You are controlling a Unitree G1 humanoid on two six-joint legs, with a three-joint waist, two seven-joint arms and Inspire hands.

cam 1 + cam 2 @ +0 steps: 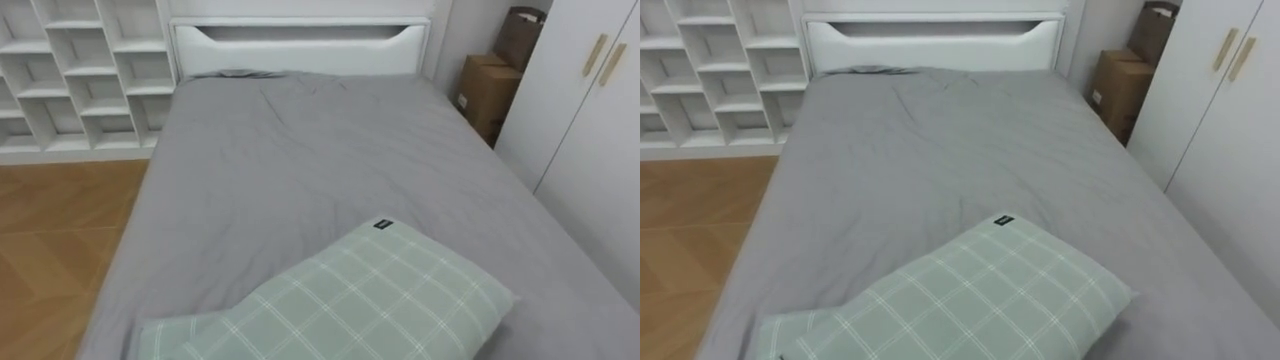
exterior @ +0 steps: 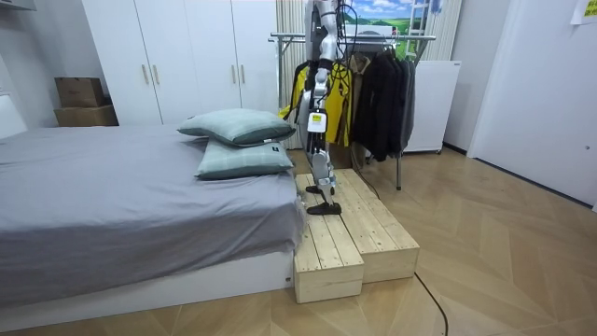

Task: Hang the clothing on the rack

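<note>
you will find the left hand (image 2: 315, 121) hanging low, its state not discernible, the bed (image 1: 300, 160) and checked pillow (image 1: 340, 300) before it, the clothes rack (image 2: 373, 38) behind it.

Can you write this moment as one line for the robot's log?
stand: wooden platform next to grey bed | looking at: checked pillow | behind robot: clothes rack with dark clothes hanging

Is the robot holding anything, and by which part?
It cannot be told: the robot stands on the pale wooden platform by the metal clothes rack, too small to show any hold.
</note>
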